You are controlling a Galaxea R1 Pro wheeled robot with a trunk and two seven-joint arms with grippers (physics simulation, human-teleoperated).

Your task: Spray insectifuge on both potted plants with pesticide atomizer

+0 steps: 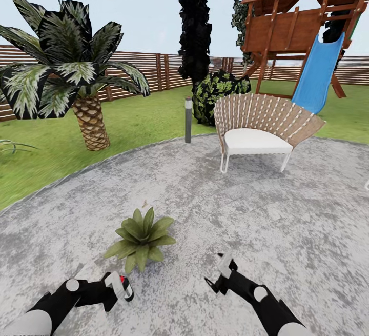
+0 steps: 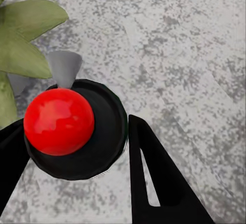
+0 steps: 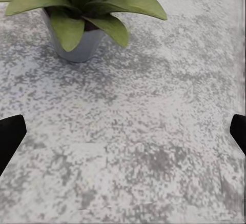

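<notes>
Our left gripper (image 2: 77, 147) clamps the atomizer (image 2: 66, 126) beside the plant (image 1: 139, 239); a poorly aimed nozzle wastes spray; right gripper (image 3: 123, 131) jaws gape empty.

potted plant (image 1: 139, 239) on grey patio (image 1: 287, 223)

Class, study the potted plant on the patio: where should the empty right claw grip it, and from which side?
Grip the wall of the pale pot, low down, coming in level from the side facing the right claw. Broad leaves of the potted plant spread over the rim, so a top approach would probably crush them; the tapering wall is bare beneath.
</notes>
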